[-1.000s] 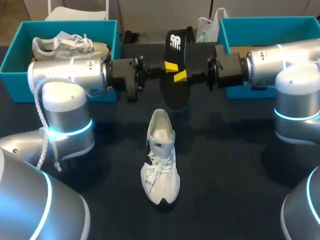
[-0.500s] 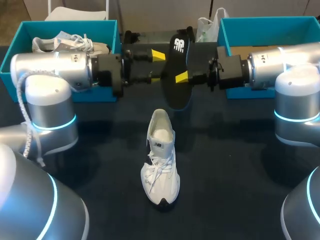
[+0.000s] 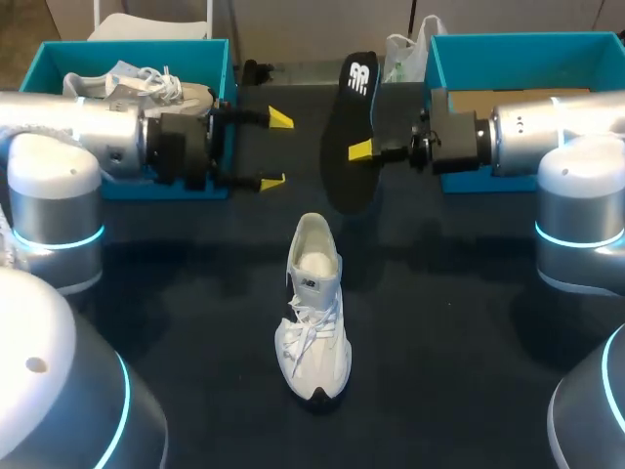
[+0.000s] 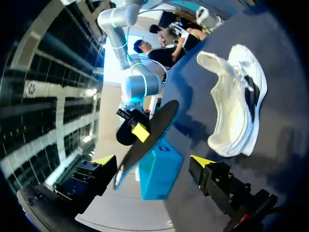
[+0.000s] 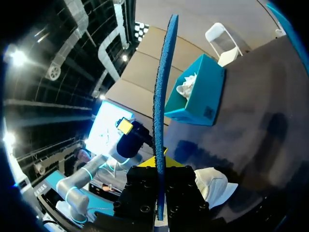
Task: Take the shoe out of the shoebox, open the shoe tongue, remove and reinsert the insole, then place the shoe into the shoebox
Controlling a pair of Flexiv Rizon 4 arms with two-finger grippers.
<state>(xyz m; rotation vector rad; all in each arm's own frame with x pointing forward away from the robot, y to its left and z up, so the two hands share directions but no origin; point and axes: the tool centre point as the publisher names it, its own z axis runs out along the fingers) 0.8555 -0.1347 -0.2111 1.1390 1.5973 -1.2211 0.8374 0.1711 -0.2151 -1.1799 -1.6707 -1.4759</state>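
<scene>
Even overhead light; soft shadows on the dark navy tabletop (image 3: pixel 459 342); bright ceiling lamps (image 5: pixel 18 57) glare in the right wrist view.

The tabletop (image 3: pixel 459 342) is dark, almost black. At the far left, a grey shoe (image 3: pixel 127 90) with white laces lies in a blue box (image 3: pixel 137 45). Some crumpled white paper (image 3: pixel 122 68) is tucked in beside it. At the far right stands a second blue box (image 3: pixel 527 49) with something flat and brown (image 3: pixel 508 95) inside. A white plastic bag (image 3: pixel 398 57) sits at the far edge, just left of that second box.
</scene>
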